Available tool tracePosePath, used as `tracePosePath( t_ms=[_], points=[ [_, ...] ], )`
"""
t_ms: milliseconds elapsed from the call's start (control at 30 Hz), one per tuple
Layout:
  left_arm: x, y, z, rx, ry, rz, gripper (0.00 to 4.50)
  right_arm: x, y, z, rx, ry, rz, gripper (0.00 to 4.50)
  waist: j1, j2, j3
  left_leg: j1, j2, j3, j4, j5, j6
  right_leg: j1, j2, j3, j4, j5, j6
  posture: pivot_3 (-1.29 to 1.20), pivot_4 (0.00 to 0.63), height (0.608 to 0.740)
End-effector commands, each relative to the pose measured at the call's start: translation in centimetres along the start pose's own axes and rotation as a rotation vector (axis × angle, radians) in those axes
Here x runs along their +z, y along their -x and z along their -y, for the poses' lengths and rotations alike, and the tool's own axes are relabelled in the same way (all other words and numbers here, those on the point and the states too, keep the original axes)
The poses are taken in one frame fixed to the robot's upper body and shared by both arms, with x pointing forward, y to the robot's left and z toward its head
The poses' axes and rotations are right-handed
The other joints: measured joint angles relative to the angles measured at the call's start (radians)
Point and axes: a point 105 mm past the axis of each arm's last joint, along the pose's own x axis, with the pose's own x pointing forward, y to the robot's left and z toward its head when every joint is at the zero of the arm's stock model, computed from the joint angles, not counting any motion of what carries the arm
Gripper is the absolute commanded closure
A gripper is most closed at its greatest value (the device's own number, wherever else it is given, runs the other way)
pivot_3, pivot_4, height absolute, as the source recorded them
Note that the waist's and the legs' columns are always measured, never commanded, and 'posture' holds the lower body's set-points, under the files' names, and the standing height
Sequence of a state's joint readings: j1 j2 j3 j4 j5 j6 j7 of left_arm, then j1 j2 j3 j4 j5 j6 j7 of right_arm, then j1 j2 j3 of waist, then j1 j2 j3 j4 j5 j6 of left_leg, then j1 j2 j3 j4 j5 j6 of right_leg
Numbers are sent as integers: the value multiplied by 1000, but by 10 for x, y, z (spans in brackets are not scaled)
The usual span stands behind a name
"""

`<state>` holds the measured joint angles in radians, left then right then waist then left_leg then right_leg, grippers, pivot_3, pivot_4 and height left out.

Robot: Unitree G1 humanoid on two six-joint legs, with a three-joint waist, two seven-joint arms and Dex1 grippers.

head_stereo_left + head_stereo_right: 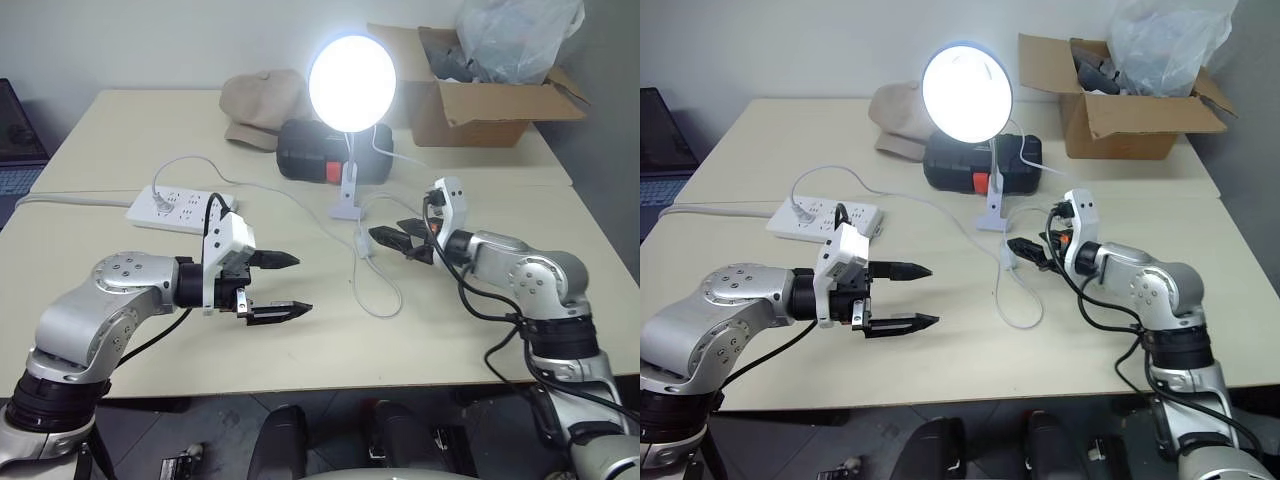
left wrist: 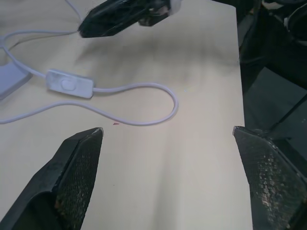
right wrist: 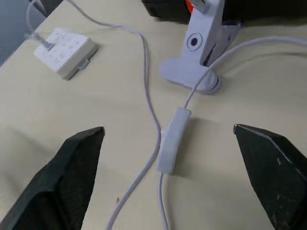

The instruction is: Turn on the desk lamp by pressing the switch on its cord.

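Beside the switch (image 3: 173, 140) my right gripper (image 1: 400, 240) hangs spread wide, empty; the desk lamp (image 1: 352, 84) glows. My left gripper (image 1: 275, 286) gapes empty too. Snagging the cord (image 2: 144, 103) while backing off could tip it.

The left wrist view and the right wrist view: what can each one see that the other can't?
Left wrist view alone: the right gripper above the small white oblong switch. Right wrist view alone: the long white power strip. Both share the switch, the thin white cord, the beige table and wide-open jaws.
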<state>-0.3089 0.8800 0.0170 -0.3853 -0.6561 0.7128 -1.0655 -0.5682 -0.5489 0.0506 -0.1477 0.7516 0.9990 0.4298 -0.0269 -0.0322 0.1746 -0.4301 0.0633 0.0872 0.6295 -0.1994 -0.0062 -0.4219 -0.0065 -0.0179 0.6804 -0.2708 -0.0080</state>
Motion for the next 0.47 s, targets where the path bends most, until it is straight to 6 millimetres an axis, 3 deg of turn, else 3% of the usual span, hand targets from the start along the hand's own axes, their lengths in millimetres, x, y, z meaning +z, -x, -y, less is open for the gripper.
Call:
tracePosePath(
  t_ms=[33,233,333,467],
  points=[
    [3,21,-9,75,-43,-32,0,13,42,-19,169,379,-50,78,1,0,0,0,0,0,0,0,0,0,0,0,0,0,0,0,150,740],
    [1,41,-12,112,-66,-89,0,27,97,-20,256,588,-122,78,-2,-1,1,2,0,0,0,0,0,1,0,0,0,0,0,0,150,740],
    [7,48,-14,111,-64,-74,0,32,111,-17,241,631,-140,78,-1,-1,1,2,0,0,0,0,0,1,0,0,0,0,0,0,150,740],
    [10,49,-13,95,-48,-54,0,30,116,-13,224,662,-157,78,0,-1,1,2,0,0,0,0,0,1,-1,0,0,0,0,0,150,740]
  ],
)
